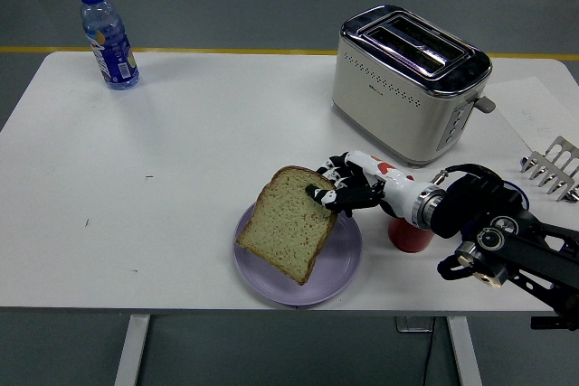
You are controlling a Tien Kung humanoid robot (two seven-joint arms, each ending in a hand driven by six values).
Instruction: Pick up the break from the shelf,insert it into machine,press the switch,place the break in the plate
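- As you look down over the white worktop (181, 160), your right hand (348, 189) sits low above the lilac plate (344, 264), its arm coming in from the lower right corner.
- Its fingers (327, 196) are clamped on the upper right corner of the slice of bread (285, 232), pinching the crust.
- The bread hangs tilted over the plate, its lower corner down on or just above the plate's surface; you cannot tell from this view whether it touches.
- The slice covers most of the plate's left and middle part, leaving the rim bare at the right and bottom.
- The silver two-slot toaster (407, 79) stands well behind the hand, towards the worktop's far right, both slots showing no bread.
- A red mug (409, 235) stands just right of the plate, mostly hidden behind your wrist.
- A water bottle with a blue cap (108, 38) stands upright at the far left corner.
- A metal rack (554, 167) shows at the right edge.
- Your left arm is out of view.
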